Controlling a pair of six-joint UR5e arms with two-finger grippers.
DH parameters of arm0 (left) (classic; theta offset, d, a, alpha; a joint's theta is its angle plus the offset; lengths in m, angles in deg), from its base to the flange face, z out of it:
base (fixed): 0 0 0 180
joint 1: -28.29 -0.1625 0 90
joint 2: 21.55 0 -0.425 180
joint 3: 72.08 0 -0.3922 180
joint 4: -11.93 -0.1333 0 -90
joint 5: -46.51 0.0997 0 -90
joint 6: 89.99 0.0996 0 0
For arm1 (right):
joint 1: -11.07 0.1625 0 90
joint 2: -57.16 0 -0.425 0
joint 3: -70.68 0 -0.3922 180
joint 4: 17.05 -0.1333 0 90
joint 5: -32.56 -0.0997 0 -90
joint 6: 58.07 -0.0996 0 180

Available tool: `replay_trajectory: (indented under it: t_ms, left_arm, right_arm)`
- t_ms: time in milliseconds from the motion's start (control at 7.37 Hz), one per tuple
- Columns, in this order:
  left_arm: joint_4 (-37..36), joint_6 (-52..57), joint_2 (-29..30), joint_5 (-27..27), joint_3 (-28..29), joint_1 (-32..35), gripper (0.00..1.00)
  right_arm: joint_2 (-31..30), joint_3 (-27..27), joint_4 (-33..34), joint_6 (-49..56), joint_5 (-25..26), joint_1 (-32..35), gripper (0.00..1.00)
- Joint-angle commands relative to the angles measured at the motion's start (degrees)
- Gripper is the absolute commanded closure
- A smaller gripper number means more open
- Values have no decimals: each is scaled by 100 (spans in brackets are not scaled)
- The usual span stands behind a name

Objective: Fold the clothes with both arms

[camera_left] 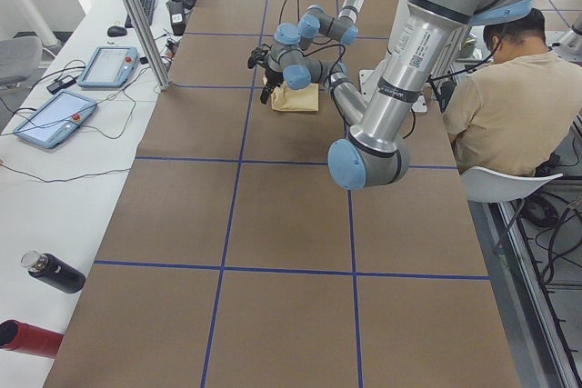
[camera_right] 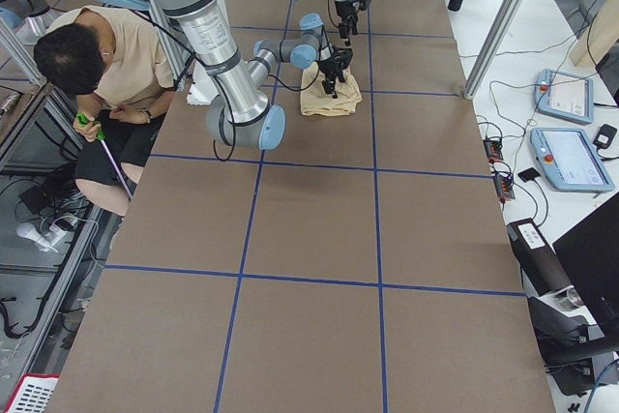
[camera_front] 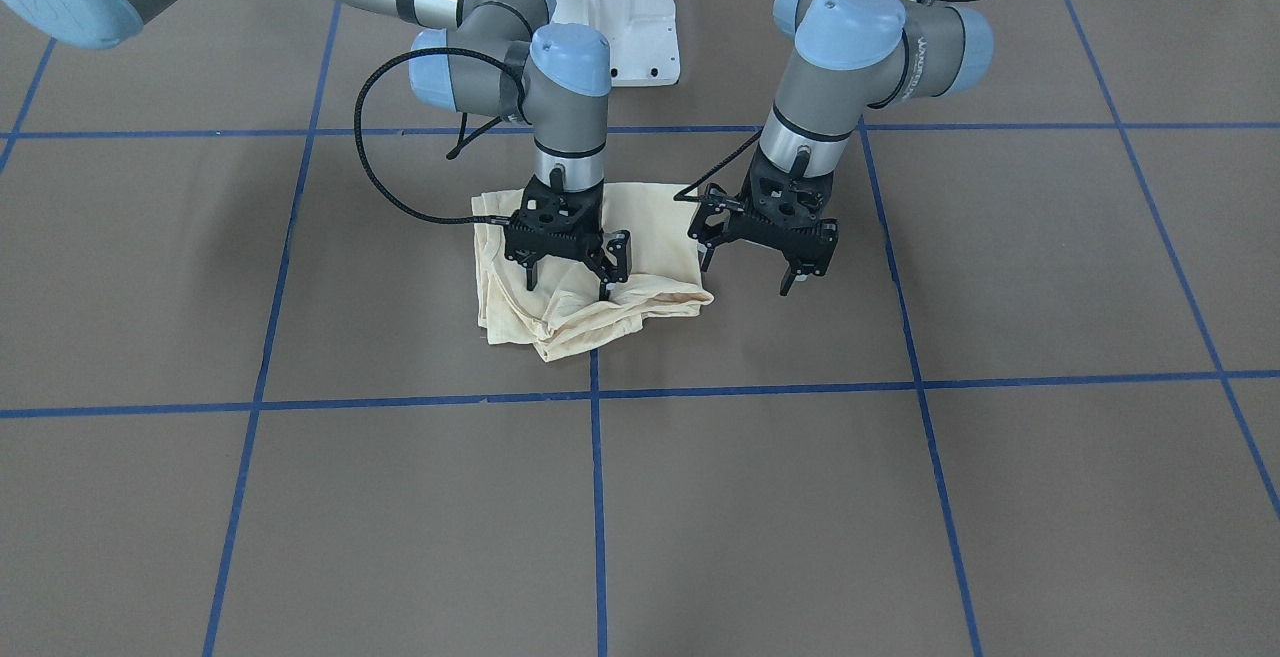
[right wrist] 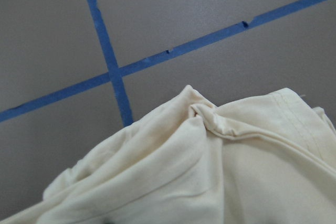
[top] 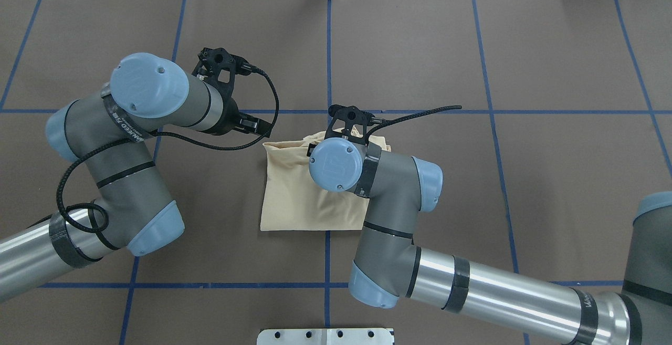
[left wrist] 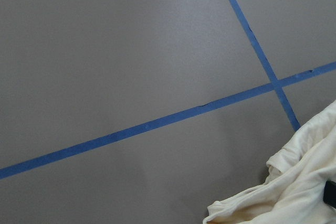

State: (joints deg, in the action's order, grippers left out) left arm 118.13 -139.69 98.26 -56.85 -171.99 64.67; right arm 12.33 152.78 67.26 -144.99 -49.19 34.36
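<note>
Bright, even light; soft shadows

T-shirt (camera_front: 655, 237): cream, folded (one edge rumpled) | right gripper (camera_front: 567, 287) over it, left gripper (camera_front: 746, 275) beside, both spread

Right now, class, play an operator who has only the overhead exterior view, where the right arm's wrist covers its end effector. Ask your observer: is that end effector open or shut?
Observer: Open. The front-facing view shows the right end effector spread low over the shirt.
Operator: And the left one?
Observer: The left end effector is also open, holding nothing, over bare table beside the shirt.
Operator: Is the shirt's hidden edge flat?
Observer: No. On the front camera's side it is bunched into rumpled folds.
</note>
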Motion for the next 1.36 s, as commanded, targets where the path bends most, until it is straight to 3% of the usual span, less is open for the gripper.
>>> replay_trajectory:
  t_ms: [0,271,543,678,950,1221]
  left_arm:
    - [6,-30,-10,0,-3,0,0]
    - [6,-39,-19,0,-12,0,0]
    - [-20,-4,-176,-9,-264,44,0]
    - [-98,57,-630,-18,-815,88,0]
    - [-239,975,-1666,-464,-1757,673,0]
    - [-240,2440,-2398,-973,-1954,1700,0]
  right_arm:
    - [124,-45,305,998,-199,595,0]
    - [89,-45,367,1544,-437,1071,0]
    - [-138,260,376,2116,-1687,1772,0]
    - [-783,959,385,2492,-2156,2115,0]
    - [-2250,2366,735,4332,-3044,3124,0]
    - [-3299,2766,640,5714,-3852,4109,0]
